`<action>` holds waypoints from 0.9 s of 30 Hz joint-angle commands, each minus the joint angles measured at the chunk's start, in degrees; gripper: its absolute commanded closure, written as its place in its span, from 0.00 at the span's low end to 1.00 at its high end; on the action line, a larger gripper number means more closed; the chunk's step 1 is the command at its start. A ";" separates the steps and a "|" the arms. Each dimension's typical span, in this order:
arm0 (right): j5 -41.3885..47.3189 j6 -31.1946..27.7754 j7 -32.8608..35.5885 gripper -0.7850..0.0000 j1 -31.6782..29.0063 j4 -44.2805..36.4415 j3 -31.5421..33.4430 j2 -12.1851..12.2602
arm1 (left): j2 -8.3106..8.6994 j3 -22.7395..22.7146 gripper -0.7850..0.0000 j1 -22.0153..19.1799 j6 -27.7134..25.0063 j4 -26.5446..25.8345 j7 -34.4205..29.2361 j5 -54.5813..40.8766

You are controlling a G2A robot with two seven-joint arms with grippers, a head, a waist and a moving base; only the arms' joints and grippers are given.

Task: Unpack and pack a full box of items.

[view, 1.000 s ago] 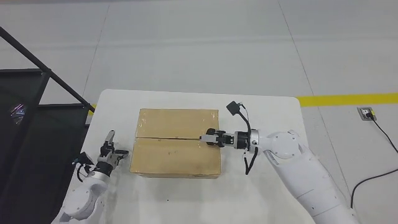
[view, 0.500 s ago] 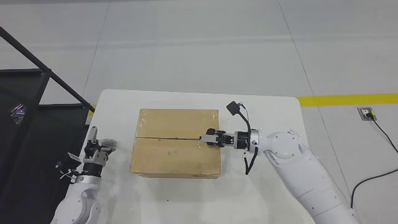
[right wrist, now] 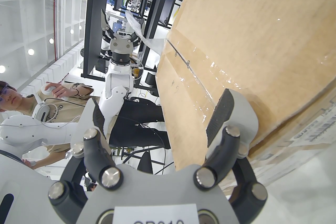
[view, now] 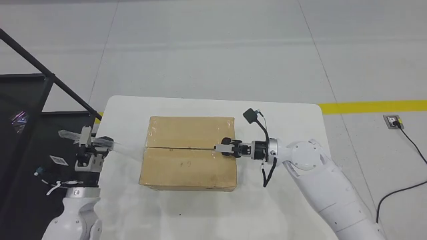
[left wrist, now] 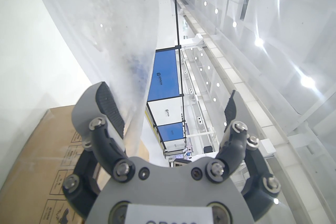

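A closed cardboard box (view: pixel 190 152) lies in the middle of the white table (view: pixel 287 117). A strip of clear tape (view: pixel 123 147) stretches from the box's left end at the seam up to my left gripper (view: pixel 85 148), which is raised over the table's left edge. In the left wrist view that gripper (left wrist: pixel 170 109) is open, and the tape (left wrist: pixel 118 25) clings to one finger pad (left wrist: pixel 109 104). My right gripper (view: pixel 225 148) is open at the box's right edge by the seam. One of its fingers (right wrist: pixel 223 109) rests on the box top (right wrist: pixel 249 38).
A black frame with dark netting (view: pixel 27 127) stands just left of the table. Bare tabletop lies in front of the box and to its right. In the right wrist view the left gripper (right wrist: pixel 119 25) shows farther off with the tape (right wrist: pixel 141 36).
My left gripper has risen and swung left, away from the box, drawing the tape strip out from the box's end. The right arm and the box have stayed put.
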 commanded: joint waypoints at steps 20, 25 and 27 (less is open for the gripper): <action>-0.19 0.12 -1.04 0.00 -0.64 -0.80 0.03 0.01 | -1.62 6.28 0.00 -2.86 2.02 -3.71 2.12 12.51; -0.99 -0.58 -2.40 0.00 -3.39 -5.16 1.73 0.70 | -2.06 8.00 0.00 -3.78 3.01 -3.83 2.35 14.47; -0.89 -0.75 -1.82 0.00 -4.49 -6.78 2.51 1.05 | -2.26 8.84 0.00 -4.18 3.41 -3.82 2.50 15.09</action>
